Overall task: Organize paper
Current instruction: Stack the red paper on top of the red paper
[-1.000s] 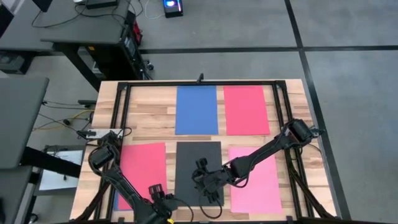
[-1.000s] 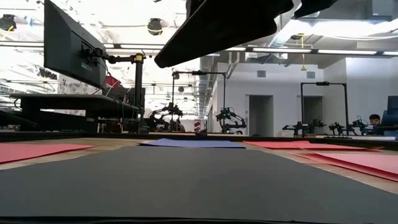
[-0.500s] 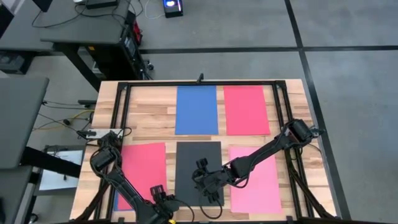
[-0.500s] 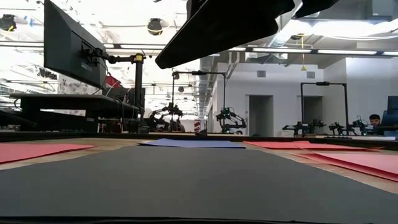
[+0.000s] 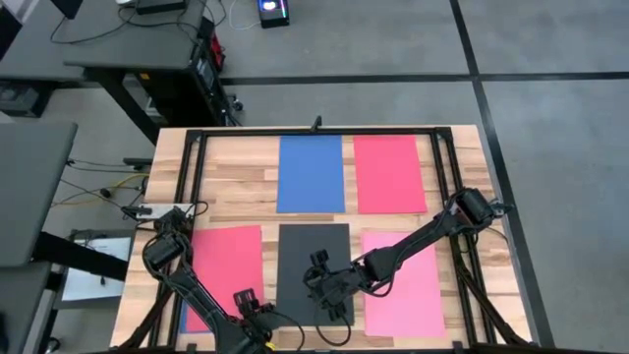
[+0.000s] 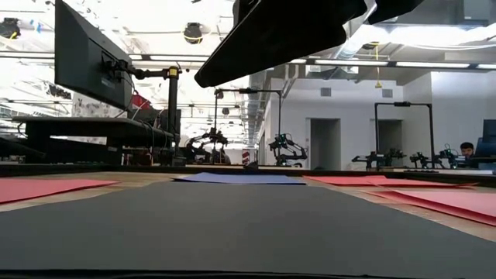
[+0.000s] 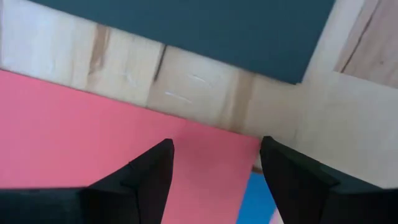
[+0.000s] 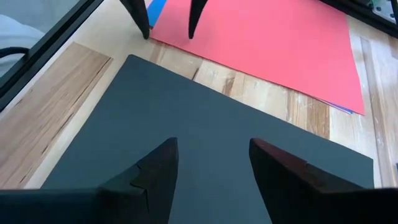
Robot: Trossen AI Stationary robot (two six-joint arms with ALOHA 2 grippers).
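Table [image 5: 246, 187], wooden, black-framed: six sheets flat. Far row: blue sheet [image 5: 311, 173], red sheet [image 5: 389, 173]. Near row: second red sheet [image 5: 226, 270] over a blue one, black sheet [image 5: 314, 265], pink sheet [image 5: 405, 285]. Left end effector [image 5: 257, 313]: arm folded low at near edge, fingers spread, empty, above the red sheet's corner. Right end effector [image 5: 332, 297]: arm stretched diagonally inward, fingers spread, empty, over the black sheet

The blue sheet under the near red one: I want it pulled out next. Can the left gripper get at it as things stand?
Probably yes: the open left gripper hovers at the red sheet's corner, where the blue sheet peeks out uncovered.
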